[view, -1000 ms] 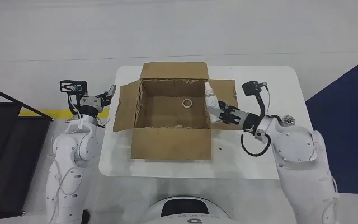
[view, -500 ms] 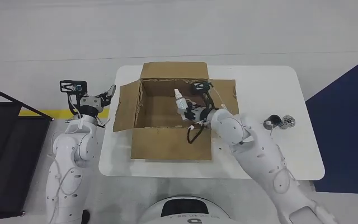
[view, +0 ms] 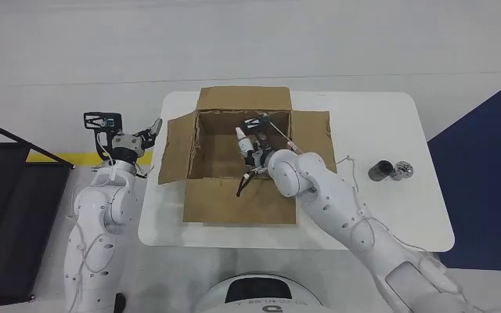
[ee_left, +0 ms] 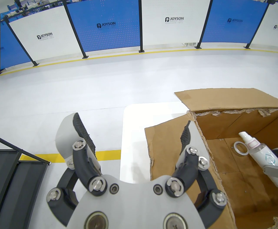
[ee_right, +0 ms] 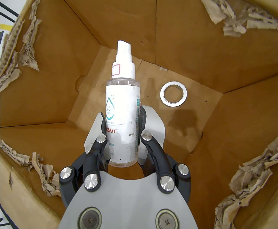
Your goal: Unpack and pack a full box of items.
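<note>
An open cardboard box [view: 239, 201] stands in the middle of the white table [view: 376, 211]. My right gripper [ee_right: 123, 118] is inside the box, opening around a clear spray bottle [ee_right: 122, 104] with a white pump top; the spray bottle [view: 243, 144] is down in the box. A small white ring [ee_right: 173, 93] lies flat on the box floor beside the bottle, and the ring [ee_left: 240, 148] and the bottle [ee_left: 259, 150] also show in the left wrist view. My left gripper [ee_left: 132, 130] stands open and empty off the table's left side, beside the box's left flap [view: 176, 149].
A dark cylinder [view: 381, 170] and a small shiny round piece [view: 403, 168] lie on the table to the right of the box. A black rack [view: 19, 219] stands off the table's left side. Torn cardboard edges [ee_right: 239, 19] line the box rim.
My right arm has carried the spray bottle from the box's right flap into the box, toward its middle. The dark cylinder came into view behind it. The left arm kept still.
</note>
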